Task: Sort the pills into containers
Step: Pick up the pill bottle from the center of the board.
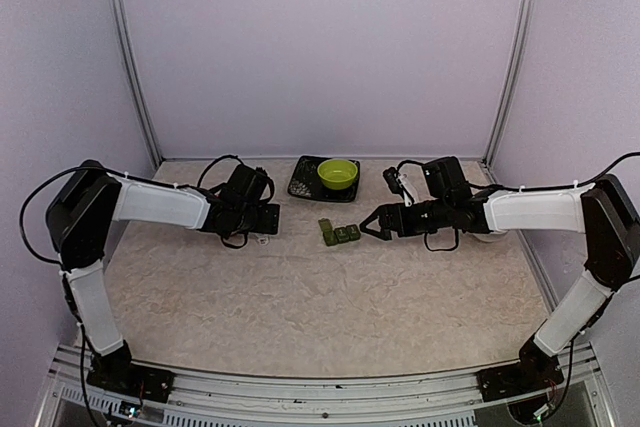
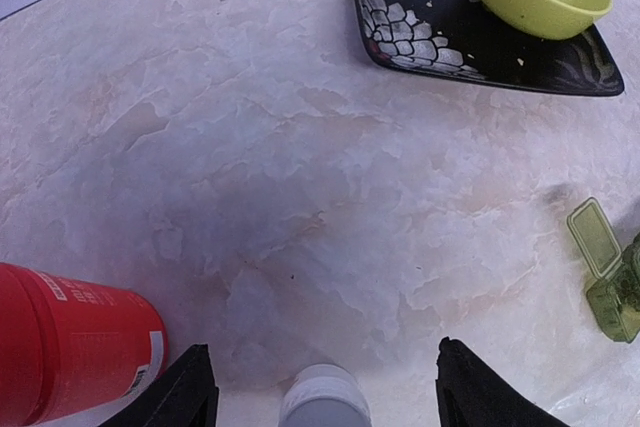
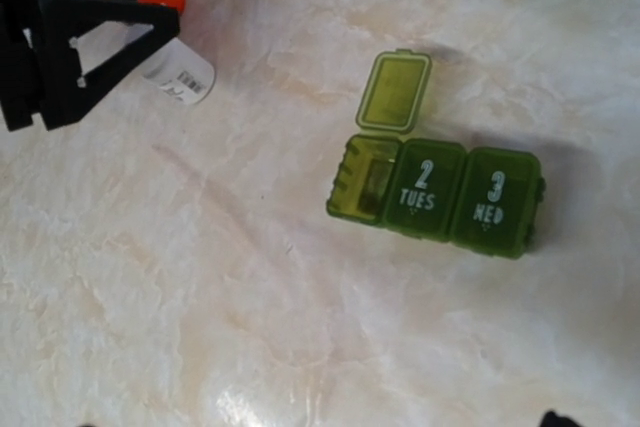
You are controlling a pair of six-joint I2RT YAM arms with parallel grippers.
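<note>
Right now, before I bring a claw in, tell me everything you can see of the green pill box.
The pill box is three translucent green plastic compartments joined in a row, lying flat on the marbled table. One end compartment's hinged lid is flipped fully open; its contents are unclear. The other two are shut, marked 2 TUES and 3 WED. Only the table touches it.

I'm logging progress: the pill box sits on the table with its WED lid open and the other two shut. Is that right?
Not quite. The pill box sits on the table with one lid open and two shut, but the open lid belongs to the end compartment beside TUES, not WED. The TUES and WED lids are the shut ones. The right wrist view shows it.
</note>
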